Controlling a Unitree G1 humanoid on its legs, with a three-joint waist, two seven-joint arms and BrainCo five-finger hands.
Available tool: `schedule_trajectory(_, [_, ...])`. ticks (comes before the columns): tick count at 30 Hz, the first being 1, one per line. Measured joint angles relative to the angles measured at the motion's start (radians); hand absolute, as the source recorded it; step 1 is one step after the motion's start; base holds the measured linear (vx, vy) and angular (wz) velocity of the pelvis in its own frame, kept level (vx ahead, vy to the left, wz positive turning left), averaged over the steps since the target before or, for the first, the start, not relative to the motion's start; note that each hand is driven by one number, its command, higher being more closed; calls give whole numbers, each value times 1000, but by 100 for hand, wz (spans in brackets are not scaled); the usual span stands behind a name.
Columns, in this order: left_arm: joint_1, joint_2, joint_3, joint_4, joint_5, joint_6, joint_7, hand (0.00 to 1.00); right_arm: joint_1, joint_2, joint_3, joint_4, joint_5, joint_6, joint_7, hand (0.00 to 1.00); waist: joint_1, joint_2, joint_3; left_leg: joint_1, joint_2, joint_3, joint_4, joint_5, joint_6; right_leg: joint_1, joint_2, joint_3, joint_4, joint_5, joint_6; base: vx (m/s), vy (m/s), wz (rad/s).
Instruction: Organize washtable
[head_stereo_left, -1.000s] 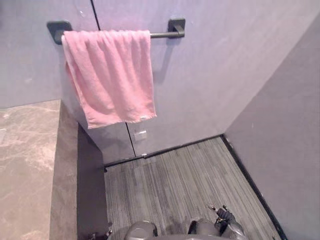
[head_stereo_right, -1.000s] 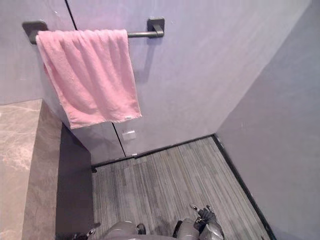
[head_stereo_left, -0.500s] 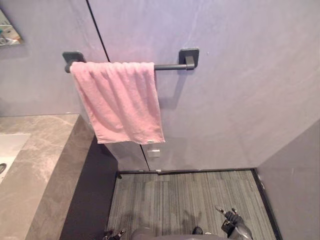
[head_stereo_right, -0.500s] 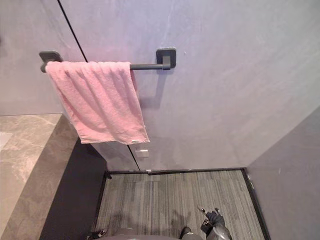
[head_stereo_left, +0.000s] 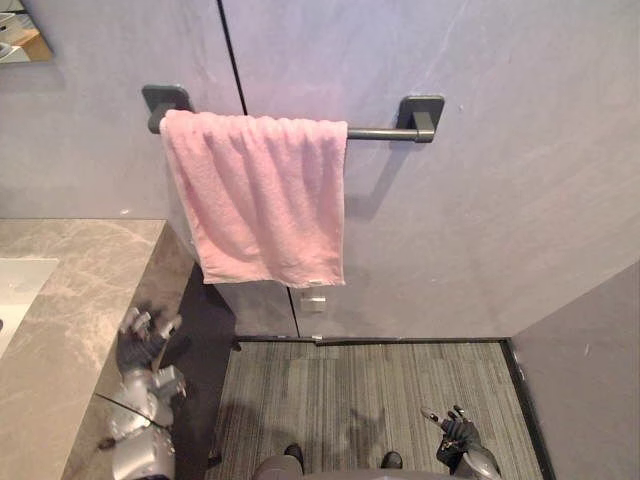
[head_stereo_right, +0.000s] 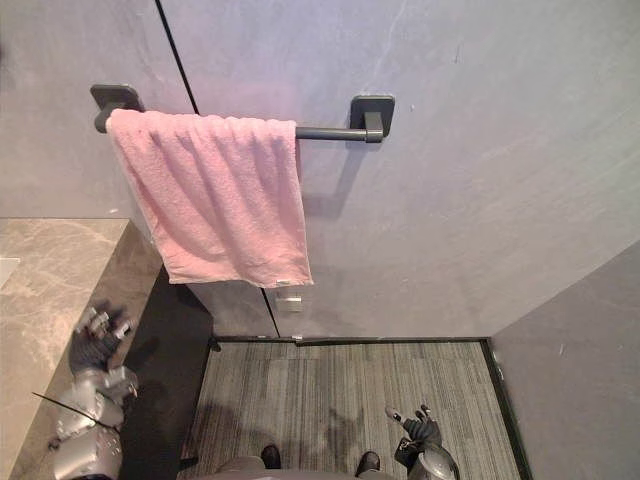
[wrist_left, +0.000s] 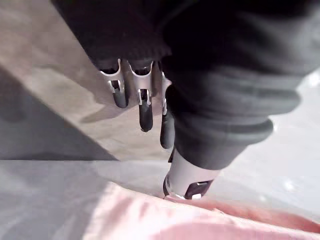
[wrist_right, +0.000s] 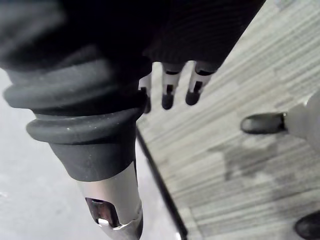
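Observation:
A pink towel (head_stereo_left: 262, 198) hangs folded over the left half of a dark rail (head_stereo_left: 380, 132) on the grey wall; it also shows past my left hand's fingers as the pink towel (wrist_left: 200, 220). My left hand (head_stereo_left: 140, 345) is raised at the lower left beside the marble washtable (head_stereo_left: 70, 290), below and left of the towel, with relaxed fingers (wrist_left: 145, 107) and nothing in them. Low over the floor at the lower right, my right hand (head_stereo_left: 455, 435) hangs with straight fingers (wrist_right: 167, 92), holding nothing.
A white sink (head_stereo_left: 15, 290) is set in the washtable at the far left. A mirror corner (head_stereo_left: 20, 35) shows at the top left. Striped grey floor (head_stereo_left: 380, 385) lies below the towel, with a grey wall (head_stereo_left: 590, 380) on the right.
The camera has shifted, so the whole scene sits differently. My left hand has risen into view beside the washtable's edge. The right hand stays low.

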Motion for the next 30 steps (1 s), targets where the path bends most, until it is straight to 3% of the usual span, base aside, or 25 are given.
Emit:
schedule_trajectory(2, [-22,92,-3,-32,-3,-4,-16,0,3,-20,4,1,-1,0,12,0,0,5,-6,2,4,-7,-14,5,-3,0,10,-2,-11,0,-1,60,-56,0])
schedule_trajectory(4, [-51,222,35,-33,-2,-22,-9,0,9,-56,16,1,-22,0,24,0,6,28,-7,1,5,-19,-22,5,-2,1,14,-4,-21,1,-2,62,-35,1])
schedule_trajectory(8, [-78,346,85,-35,-2,-77,6,0,14,-77,28,2,-43,0,41,0,9,35,-12,1,0,-37,-24,5,-2,7,12,-4,-32,1,-3,38,-3,1])
schedule_trajectory(17, [-88,351,71,-35,-4,-76,-7,0,18,-67,27,11,-77,2,45,0,6,9,-19,1,-5,-36,-24,5,-2,18,12,4,-67,31,-13,-29,3,-1])
schedule_trajectory(25, [-97,455,-5,-17,-44,-75,-85,0,37,-68,28,11,-79,4,64,0,3,7,-21,-3,-13,-31,-69,39,5,-5,13,23,-88,56,-9,-72,-8,-5])
schedule_trajectory(30, [-128,469,-63,-10,-44,-69,-106,0,44,-68,28,11,-87,20,64,0,-6,4,-22,-8,-15,-28,-83,50,3,-19,13,28,-90,63,-11,-15,-3,-2])
